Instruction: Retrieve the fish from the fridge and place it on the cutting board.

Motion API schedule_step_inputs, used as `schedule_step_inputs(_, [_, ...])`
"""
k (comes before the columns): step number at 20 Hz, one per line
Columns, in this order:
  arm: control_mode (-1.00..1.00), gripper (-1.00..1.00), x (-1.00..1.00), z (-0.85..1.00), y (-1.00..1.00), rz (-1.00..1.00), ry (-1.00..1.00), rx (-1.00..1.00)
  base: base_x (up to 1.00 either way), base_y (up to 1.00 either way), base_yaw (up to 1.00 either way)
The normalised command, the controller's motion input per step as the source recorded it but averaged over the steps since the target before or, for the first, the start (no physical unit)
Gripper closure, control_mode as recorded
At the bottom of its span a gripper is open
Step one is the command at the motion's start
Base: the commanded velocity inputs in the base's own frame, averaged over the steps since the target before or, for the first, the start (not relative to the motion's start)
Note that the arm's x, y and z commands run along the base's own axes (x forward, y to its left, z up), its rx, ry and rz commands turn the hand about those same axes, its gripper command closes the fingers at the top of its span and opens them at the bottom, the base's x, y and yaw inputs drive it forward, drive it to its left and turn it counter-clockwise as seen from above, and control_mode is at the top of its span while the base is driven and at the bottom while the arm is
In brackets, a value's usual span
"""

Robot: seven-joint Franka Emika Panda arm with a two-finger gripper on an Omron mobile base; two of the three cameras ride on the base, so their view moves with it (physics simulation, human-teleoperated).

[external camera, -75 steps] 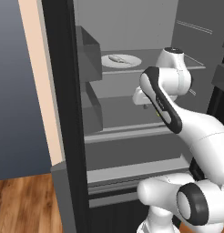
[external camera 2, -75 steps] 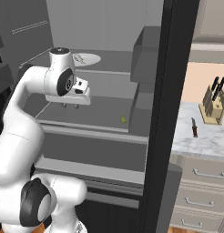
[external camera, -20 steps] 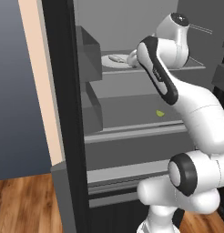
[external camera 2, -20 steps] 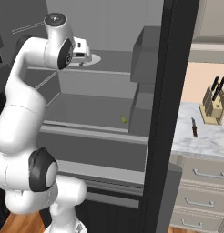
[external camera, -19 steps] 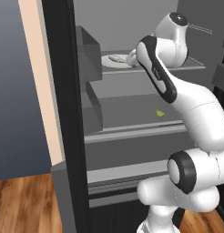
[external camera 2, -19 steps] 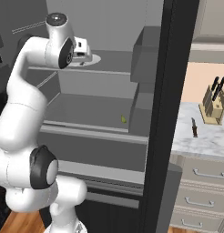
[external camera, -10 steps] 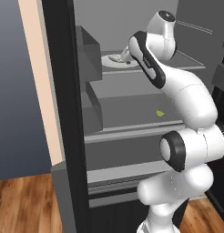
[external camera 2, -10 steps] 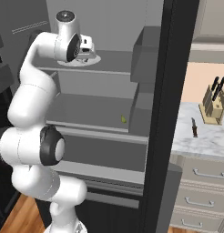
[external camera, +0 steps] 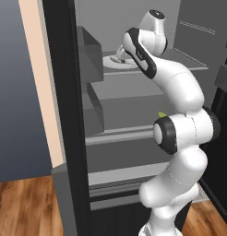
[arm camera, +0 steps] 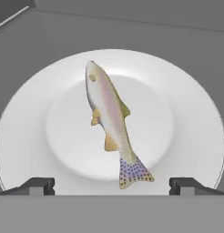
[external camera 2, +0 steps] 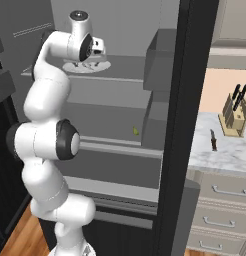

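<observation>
Flat, even rendered light; no glare
Fridge [external camera: 134, 92] interior dim grey; plate [arm camera: 186, 118] bright white with soft shading; edges sharp, no blur or distortion

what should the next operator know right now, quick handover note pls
Gripper: open, holding nothing, poised over the fish with a fingertip to either side of its tail end.
Fish: lies untouched on the white plate on an upper shelf of the open fridge.
Cutting board: can't be made out from here.
Done: arm has reached the plate.
Left: lower, close on the fish, lift it out, carry it to the board.
</observation>
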Motion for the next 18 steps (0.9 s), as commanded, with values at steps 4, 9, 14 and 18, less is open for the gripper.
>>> schedule_step_inputs(4, [-1.00,-1.00,0.50,-0.27,0.16,0.03,-0.01,0.00,0.00,0.00,0.00])
schedule_step_inputs(9, [-1.00,-1.00,0.51,-0.04,0.09,0.01,0.00,0.00,0.00,0.00,0.00])
schedule_step_inputs(14, [-1.00,-1.00,0.53,0.00,0.07,0.00,0.00,0.00,0.00,0.00,0.00])
schedule_step_inputs(18, [-1.00,-1.00,0.29,0.00,0.18,0.00,0.02,0.00,0.00,0.00,0.00])
